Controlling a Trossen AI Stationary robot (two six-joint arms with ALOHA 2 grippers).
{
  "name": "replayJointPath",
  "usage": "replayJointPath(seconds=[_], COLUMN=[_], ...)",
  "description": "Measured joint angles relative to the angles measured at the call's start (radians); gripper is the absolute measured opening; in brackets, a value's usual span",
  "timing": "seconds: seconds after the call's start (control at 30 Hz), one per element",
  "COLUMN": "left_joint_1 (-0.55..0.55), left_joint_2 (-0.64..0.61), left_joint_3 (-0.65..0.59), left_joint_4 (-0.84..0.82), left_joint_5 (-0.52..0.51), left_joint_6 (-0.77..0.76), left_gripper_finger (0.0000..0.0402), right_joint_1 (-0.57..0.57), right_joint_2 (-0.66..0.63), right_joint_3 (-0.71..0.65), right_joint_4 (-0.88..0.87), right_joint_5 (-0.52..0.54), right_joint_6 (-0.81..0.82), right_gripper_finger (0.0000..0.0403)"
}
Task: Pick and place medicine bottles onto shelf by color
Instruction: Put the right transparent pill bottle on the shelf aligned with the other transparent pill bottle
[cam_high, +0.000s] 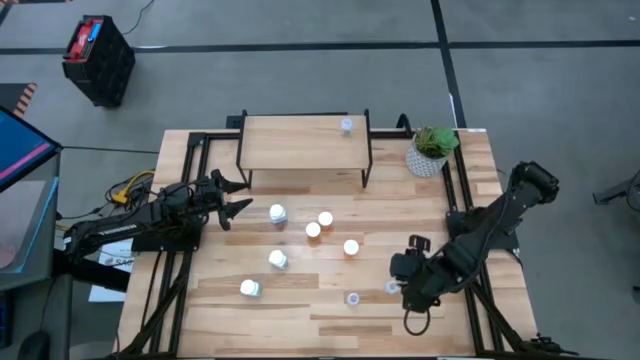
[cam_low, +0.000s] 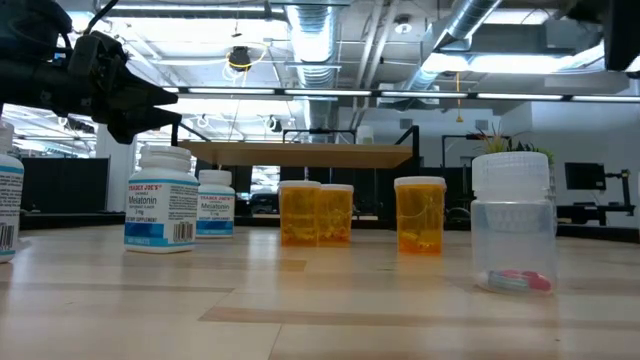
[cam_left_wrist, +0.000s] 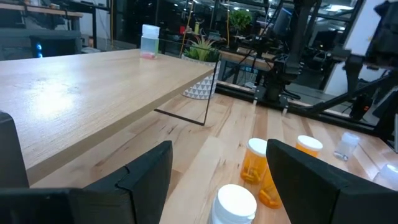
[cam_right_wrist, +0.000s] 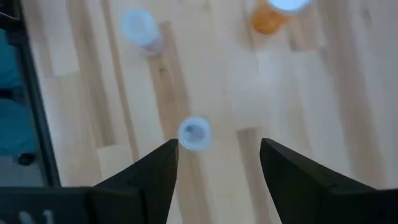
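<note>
The shelf (cam_high: 305, 145) stands at the table's far side with one clear bottle (cam_high: 347, 125) on its wooden top. On the table stand three white bottles (cam_high: 278, 213) (cam_high: 278, 259) (cam_high: 250, 288), three orange ones (cam_high: 325, 218) (cam_high: 313, 230) (cam_high: 351, 247) and two clear ones (cam_high: 353, 298) (cam_high: 392, 287). My right gripper (cam_right_wrist: 219, 144) hangs open above the nearer clear bottle (cam_right_wrist: 194, 132), pointing steeply down, with nothing between its fingers. My left gripper (cam_left_wrist: 217, 180) waits open at the table's left side, level, facing the bottles.
A potted plant (cam_high: 432, 150) in a white pot stands to the right of the shelf. The arms' black frames (cam_high: 190, 160) run along the table's left and right sides. Bare wood lies between the bottles and the near edge (cam_high: 320, 340).
</note>
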Motion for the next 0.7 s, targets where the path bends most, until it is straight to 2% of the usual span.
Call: replayJointPath(seconds=[0.2, 0.33, 0.5, 0.7], left_joint_1=[0.000, 0.000, 0.000, 0.000], left_joint_2=[0.000, 0.000, 0.000, 0.000], left_joint_3=[0.000, 0.000, 0.000, 0.000], left_joint_4=[0.000, 0.000, 0.000, 0.000], left_joint_5=[0.000, 0.000, 0.000, 0.000], left_joint_6=[0.000, 0.000, 0.000, 0.000], left_gripper_finger=[0.0248, 0.0248, 0.0248, 0.0248], right_joint_1=[0.006, -0.005, -0.005, 0.001], right_joint_2=[0.044, 0.103, 0.191, 0.250], right_joint_3=[-0.071, -0.071, -0.072, -0.061], right_joint_4=[0.083, 0.096, 0.146, 0.174], right_joint_5=[0.000, -0.002, -0.061, -0.065], right_joint_6=[0.019, 0.019, 0.017, 0.024], right_gripper_finger=[0.0249, 0.0249, 0.0249, 0.0249])
